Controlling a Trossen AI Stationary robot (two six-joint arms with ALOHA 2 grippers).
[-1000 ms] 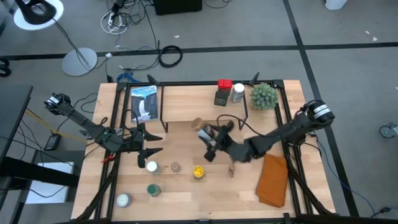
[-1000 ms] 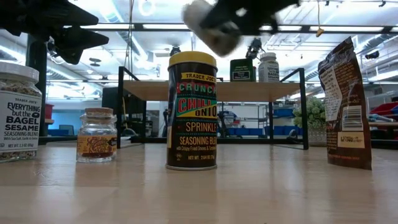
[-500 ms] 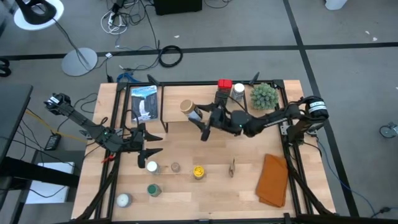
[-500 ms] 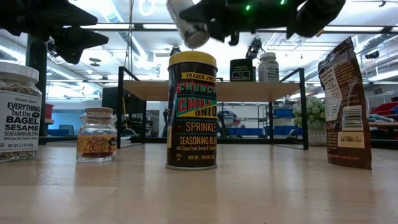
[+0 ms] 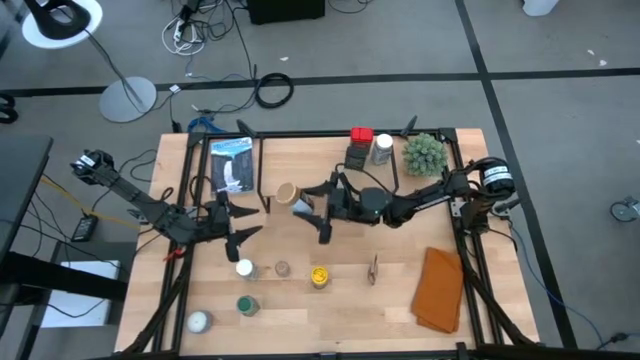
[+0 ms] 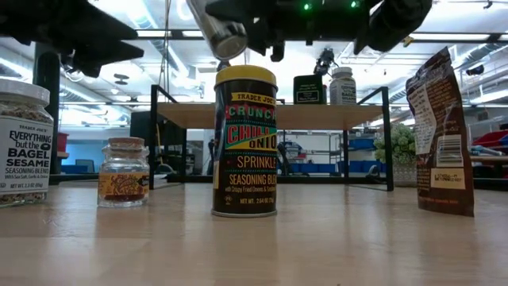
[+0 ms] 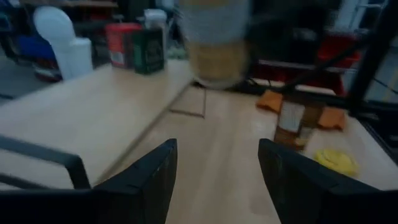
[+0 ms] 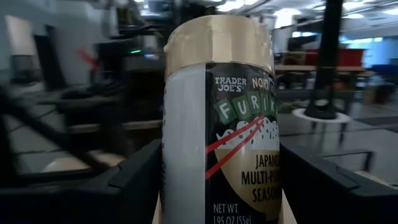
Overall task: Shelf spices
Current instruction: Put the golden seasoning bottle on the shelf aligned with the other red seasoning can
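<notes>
One jar held out toward the left gripper
A tan-lidded jar (image 5: 290,195) is pinched by the right gripper (image 5: 312,205); the left gripper (image 5: 238,222) is spread, empty. Three jars (image 5: 365,146) are shelved, five (image 5: 262,287) remain.

You are looking at a furikake jar (image 8: 217,124) with a matt tan lid and glossy printed label, sitting between the right gripper (image 5: 318,207)'s dark matt fingers. Behind it, the shelf (image 5: 300,165) is showing smooth pale wood on thin black metal legs.

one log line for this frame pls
right gripper: shut on furikake jar, in front of shelf | left gripper: open, idle | shelved: three
</notes>
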